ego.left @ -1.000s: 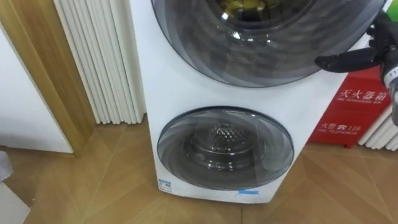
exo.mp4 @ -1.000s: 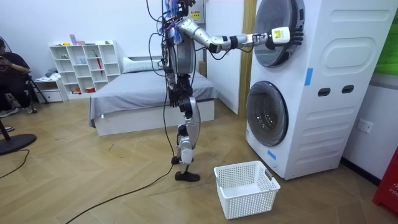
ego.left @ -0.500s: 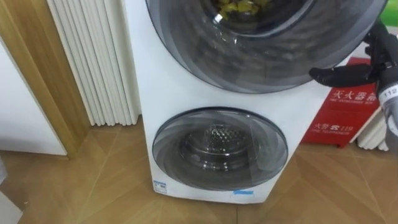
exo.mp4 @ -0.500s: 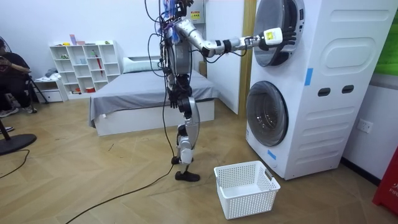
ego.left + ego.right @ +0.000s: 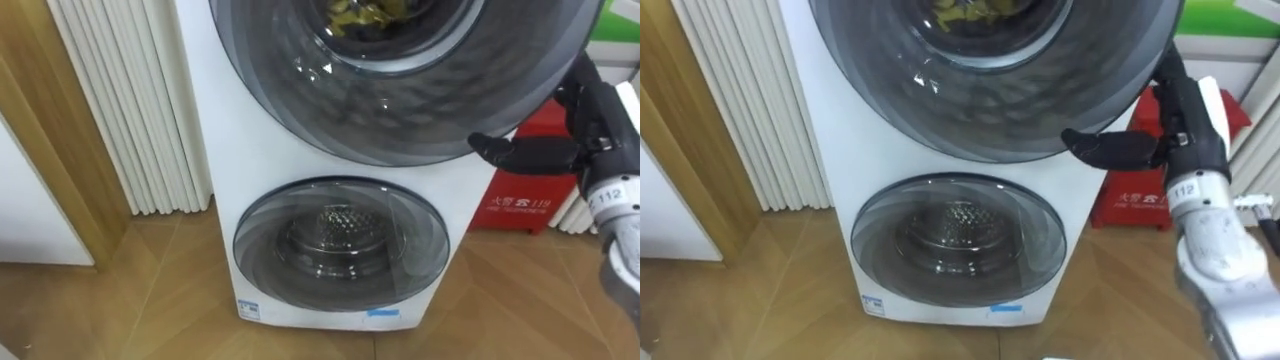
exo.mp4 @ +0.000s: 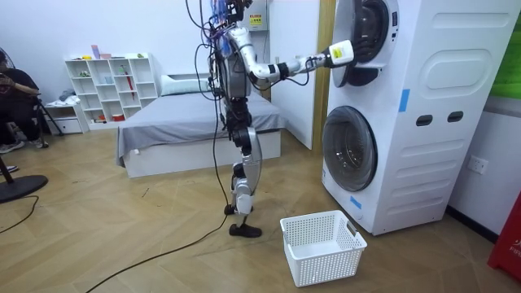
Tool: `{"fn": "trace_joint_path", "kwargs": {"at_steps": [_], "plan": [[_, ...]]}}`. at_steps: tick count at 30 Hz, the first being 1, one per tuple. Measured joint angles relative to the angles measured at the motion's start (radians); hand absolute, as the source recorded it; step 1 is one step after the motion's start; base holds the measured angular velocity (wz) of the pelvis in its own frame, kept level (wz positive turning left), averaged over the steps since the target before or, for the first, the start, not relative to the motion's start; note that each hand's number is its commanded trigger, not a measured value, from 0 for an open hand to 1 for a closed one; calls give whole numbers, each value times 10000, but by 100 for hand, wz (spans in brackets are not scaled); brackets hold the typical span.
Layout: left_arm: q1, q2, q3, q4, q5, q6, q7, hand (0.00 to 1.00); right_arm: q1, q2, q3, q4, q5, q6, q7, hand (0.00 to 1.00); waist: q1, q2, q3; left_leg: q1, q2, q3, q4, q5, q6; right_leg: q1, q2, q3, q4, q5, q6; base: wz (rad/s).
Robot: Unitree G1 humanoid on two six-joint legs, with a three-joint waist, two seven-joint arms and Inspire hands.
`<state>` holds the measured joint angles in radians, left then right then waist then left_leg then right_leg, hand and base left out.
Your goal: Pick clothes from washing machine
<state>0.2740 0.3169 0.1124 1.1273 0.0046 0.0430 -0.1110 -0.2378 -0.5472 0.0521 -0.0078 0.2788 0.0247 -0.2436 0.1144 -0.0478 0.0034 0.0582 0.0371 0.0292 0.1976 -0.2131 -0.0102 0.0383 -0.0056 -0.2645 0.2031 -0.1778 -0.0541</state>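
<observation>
At the frame's right, the right hand (image 5: 1185, 128) meets the upper door (image 5: 990, 100) rim, thumb out; fingers hidden, grip unclear.

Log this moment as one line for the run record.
right hand: at right edge of upper door | clothes: inside upper drum | lower door: closed | basket: on floor, empty

Right robot hand (image 5: 1175, 140) held high, arm outstretched, fingers straight.
</observation>
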Motion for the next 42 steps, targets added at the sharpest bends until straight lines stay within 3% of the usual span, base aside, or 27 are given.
{"fn": "trace_joint_path", "kwargs": {"at_steps": [6,7,12,20,25,27,30,38,42], "plan": [[78,-167,-177,-4,3,-4,-4,0,831,197,-90,-461,29,-528,424,0,-77,40,3,78,14,11,76,-23,-36,141,21,15,-43,4,-1,3],[136,-187,-174,13,2,-5,-5,0,1128,378,-182,-568,15,-685,643,0,-113,84,-44,106,22,10,75,-23,-36,209,48,31,-123,13,9,7],[114,-395,-176,78,-7,-11,-4,0,1997,965,-291,-1146,-18,-983,1455,0,-274,232,-49,202,31,111,66,-23,-36,324,63,63,-184,16,17,-1],[-101,-433,-192,123,-112,-108,0,0,3122,1672,219,-1259,-793,-917,2977,0,-303,313,-42,243,49,557,-4,-23,-36,266,71,254,-192,15,26,-6],[-40,-699,-421,346,-132,-116,-2,0,3518,2044,224,-1974,-688,-769,3560,0,-434,369,3,402,51,756,-73,-23,-36,319,76,427,-200,21,36,-12],[-64,-770,-581,379,-140,-137,-2,0,3698,2210,232,-2149,-554,-771,3726,0,-544,378,-23,411,58,843,-98,-23,-36,323,73,433,-206,18,38,-2],[-120,-847,-658,426,-141,-163,-1,0,3798,2491,254,-2290,-416,-771,4013,0,-588,389,-17,405,80,1075,-80,-23,-35,291,75,519,-217,17,39,-8],[-184,-1009,-923,431,-139,-229,-17,0,3803,3175,323,-2403,-395,-769,4662,0,-583,499,-29,252,73,1084,36,-24,-35,118,82,680,-177,24,43,-6],[-220,-1040,-1218,411,-132,-268,-12,0,3786,3177,617,-2406,-403,-764,5027,0,-538,605,-46,236,85,1082,55,-24,-35,114,101,678,-183,31,29,0]]}}
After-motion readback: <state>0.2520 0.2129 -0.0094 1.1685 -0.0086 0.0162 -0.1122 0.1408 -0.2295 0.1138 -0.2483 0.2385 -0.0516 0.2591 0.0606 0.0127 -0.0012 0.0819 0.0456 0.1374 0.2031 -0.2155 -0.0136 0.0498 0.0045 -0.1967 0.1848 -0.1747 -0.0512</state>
